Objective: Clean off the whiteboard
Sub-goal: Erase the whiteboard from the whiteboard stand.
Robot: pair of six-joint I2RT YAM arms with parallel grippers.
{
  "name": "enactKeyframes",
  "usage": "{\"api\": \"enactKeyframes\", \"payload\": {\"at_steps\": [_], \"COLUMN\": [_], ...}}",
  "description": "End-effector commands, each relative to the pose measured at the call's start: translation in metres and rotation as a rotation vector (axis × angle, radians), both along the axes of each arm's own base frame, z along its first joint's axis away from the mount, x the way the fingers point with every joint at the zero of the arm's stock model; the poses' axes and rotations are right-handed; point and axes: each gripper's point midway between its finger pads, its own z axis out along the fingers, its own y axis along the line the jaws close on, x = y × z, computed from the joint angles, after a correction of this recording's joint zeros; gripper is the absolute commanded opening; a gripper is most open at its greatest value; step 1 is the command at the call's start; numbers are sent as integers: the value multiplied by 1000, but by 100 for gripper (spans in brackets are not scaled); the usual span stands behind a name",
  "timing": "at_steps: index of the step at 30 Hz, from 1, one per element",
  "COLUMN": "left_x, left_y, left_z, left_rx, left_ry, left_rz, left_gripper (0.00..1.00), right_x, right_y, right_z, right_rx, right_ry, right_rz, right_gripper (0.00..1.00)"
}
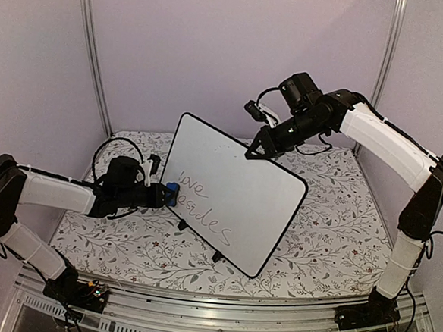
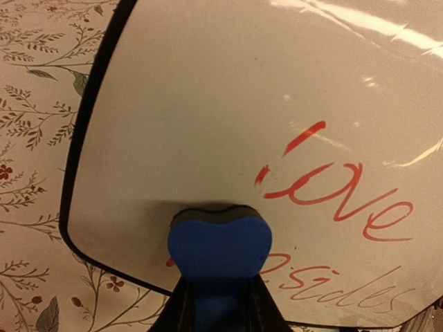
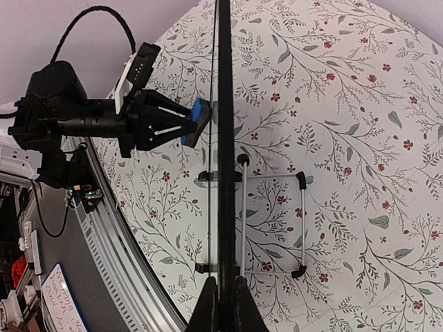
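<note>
**Eraser on the board's face, right arm gripping its top edge**

Nearest the arm bases, the left gripper [image 1: 161,195] reaches in from the left with its fingers clenched on a blue eraser [image 2: 219,245]. The eraser's dark felt face is pressed flat against the writing side of the whiteboard [image 1: 240,175]. It sits low on the board near the left rim, right at the start of the lower line of handwriting [image 2: 332,200].

The whiteboard stands in the middle of the table, on a floral tablecloth [image 1: 331,234]. It rests on the small black feet of its long lower edge, close to upright. In the right wrist view it shows edge-on, with a wire stand [image 3: 273,221] on the cloth behind it. The upper line of the writing reads "love", and its first stroke is broken into separate marks. The thinner line beneath is harder to read. The rest of the face is white, with glare near the top.

Farthest back, the right gripper [image 1: 254,151] comes down from the upper right. Its fingers are closed tight over the board's top rim, one on each side of the panel.
</note>
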Motion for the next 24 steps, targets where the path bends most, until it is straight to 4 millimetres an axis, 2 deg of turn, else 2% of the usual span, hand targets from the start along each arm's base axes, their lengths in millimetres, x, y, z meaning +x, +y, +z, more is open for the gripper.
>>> {"api": "enactKeyframes", "payload": {"at_steps": [1, 8, 11, 15, 24], "left_x": [7, 30, 37, 33, 4], "left_y": [-7, -12, -13, -10, -5], "left_z": [21, 49, 55, 44, 4], "left_rx": [-26, -16, -15, -17, -46], "left_ry": [-62, -137, -148, -113, -21], "left_rz": [-2, 4, 10, 21, 16], "left_gripper": [0, 0, 0, 0, 0], "right_x": [-27, -27, -28, -28, -28], "right_y": [5, 5, 5, 5, 5], "right_z": [-15, -15, -15, -14, -16], "right_rx": [-45, -45, -45, -43, -46], "right_ry": [47, 51, 50, 48, 51], "right_rz": [90, 89, 90, 90, 90], "right_gripper": [0, 0, 0, 0, 0]}}
